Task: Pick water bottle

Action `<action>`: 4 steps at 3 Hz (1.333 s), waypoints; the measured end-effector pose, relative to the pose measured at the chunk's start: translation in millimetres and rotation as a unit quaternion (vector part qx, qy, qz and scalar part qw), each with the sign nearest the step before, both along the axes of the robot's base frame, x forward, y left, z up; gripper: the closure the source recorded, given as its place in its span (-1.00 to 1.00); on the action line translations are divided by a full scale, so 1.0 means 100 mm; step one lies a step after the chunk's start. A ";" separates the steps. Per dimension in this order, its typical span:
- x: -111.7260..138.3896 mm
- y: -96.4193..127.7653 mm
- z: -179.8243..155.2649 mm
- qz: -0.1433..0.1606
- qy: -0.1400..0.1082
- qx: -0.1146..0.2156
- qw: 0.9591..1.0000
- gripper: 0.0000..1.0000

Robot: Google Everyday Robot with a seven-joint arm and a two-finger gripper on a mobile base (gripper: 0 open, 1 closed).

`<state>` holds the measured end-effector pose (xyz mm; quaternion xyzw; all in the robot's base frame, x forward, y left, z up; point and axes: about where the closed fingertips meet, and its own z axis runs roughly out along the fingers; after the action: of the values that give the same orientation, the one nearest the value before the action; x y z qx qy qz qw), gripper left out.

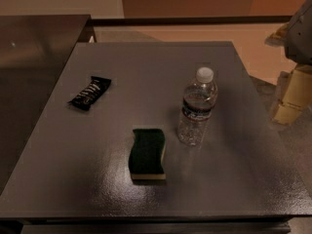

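1. Task item: water bottle (197,108)
- Body: clear plastic, ribbed, small. Contents can't be judged.
- Cap (204,74): white screw type, fitted on the neck.
- Label band (196,112): dark, wraps the mid-section; light print on it, not legible.
- Height: taller than the sponge (147,153).

2. Orientation
- Bottle stands upright on its base.
- Long axis is vertical to the table (146,62). In frame it runs from base at lower ctr-right up to the cap, leaning slightly toward upper right.
- Cap end points up, toward the top of the frame.

3. Location
- Bottle sits right of frame ctr, on the grey table top, well inside all edges.
- Sponge: dark green top over a pale yellow layer, wavy sides, lying flat. It is to the lower left of the bottle, near it but not touching.
- Snack bar (90,92): black wrapper, lying flat at left of frame, well apart from the bottle.
- A second, darker surface (34,48) adjoins the table at upper left.

4. Gripper (291,99)
- Position: far right edge of frame, beyond the table's right edge, partly cut off by the frame.
- Appearance: cream-coloured parts below a grey housing.
- Well apart from the bottle; no contact with any item.
- Opening state: fully open.
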<state>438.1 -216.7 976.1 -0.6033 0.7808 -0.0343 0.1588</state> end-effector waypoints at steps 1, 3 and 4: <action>0.00 0.00 0.00 0.000 0.000 0.000 1.000 -1.00; 0.04 0.28 -0.02 0.033 -0.005 0.050 0.998 -1.00; 0.06 0.56 -0.11 0.055 -0.006 0.081 0.995 -1.00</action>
<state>443.7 -160.4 965.6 -0.6307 0.7454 0.0341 0.2131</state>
